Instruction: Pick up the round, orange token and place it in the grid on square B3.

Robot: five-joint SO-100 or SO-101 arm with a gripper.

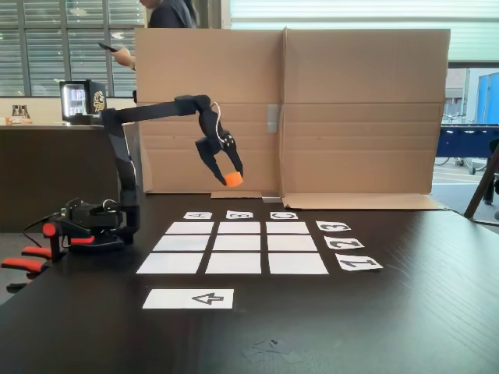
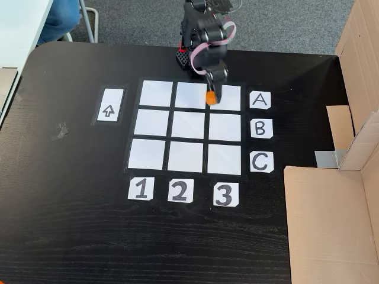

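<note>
Token (image 1: 233, 179) | orange cylinder, clamped in tool (image 1: 231, 178), held high above counter (image 1: 405, 312) | Grid (image 2: 189, 126) below | Handling: carry over square B3 (image 2: 224, 126), lower straight, release only once centred and touching paper.

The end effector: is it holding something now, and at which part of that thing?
Yes. The end effector holds the orange token at its tips, in the air above the grid. The fingers press on the token's sides; its lower part sticks out below them.
</note>
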